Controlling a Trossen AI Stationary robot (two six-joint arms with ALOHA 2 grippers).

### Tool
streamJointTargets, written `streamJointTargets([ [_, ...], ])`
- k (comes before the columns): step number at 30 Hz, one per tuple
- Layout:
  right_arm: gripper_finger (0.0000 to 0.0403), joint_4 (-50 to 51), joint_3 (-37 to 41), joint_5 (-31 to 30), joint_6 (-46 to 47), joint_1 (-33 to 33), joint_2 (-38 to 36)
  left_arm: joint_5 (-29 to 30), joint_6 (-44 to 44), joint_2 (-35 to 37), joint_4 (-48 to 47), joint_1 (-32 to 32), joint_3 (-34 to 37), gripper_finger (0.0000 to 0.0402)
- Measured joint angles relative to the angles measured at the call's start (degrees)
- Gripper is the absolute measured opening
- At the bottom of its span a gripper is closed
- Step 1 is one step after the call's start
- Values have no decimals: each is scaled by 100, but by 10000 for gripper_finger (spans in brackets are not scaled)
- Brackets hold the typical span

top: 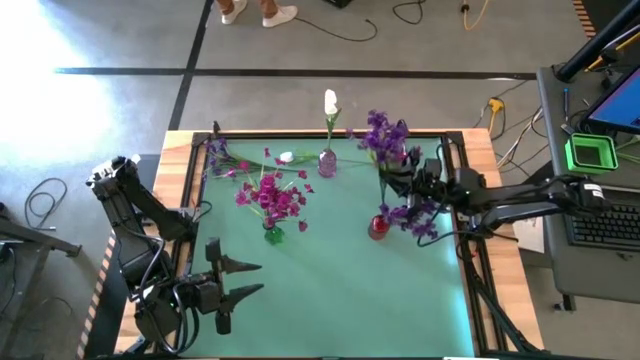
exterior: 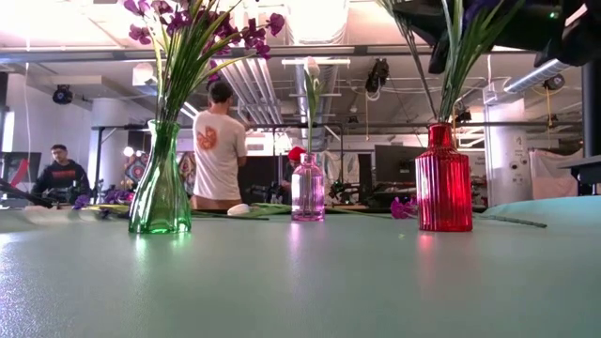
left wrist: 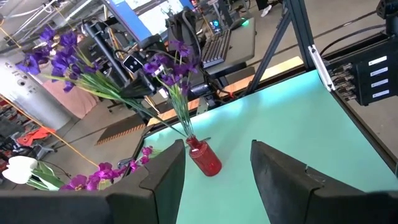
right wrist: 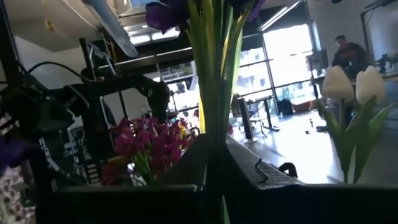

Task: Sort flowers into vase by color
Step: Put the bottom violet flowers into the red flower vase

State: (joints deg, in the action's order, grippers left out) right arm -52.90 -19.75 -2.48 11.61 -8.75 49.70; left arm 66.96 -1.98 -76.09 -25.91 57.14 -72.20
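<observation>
Your right hand (top: 412, 180) is clamped on purple flowers (top: 385, 135), their stems slanting down into the red vase (top: 378, 227) just beside it. Your left hand (top: 240, 280) waits with fingers apart at the worktop's (top: 350, 300) near edge, well away.

Right gripper (top: 408, 183) fingertips hidden among purple flowers (top: 388, 135) (blooms cut off in low view).

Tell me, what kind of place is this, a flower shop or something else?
Most likely a robotics lab or workshop, not a shop. Two robot arms flank a green table holding three glass vases of artificial flowers, cables trail over the concrete floor, and a person stands among equipment beyond.
</observation>
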Motion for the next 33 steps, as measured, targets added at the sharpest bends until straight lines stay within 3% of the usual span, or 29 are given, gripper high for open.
streamJointTargets([
  [26, 23, 137, 2, 519, -462, 24, 292, -2, 0, 0, -44, 0, 0, 169],
  [33, 43, 234, 2, 595, -483, 24, 292, -2, 0, 0, -44, 0, 0, 169],
])
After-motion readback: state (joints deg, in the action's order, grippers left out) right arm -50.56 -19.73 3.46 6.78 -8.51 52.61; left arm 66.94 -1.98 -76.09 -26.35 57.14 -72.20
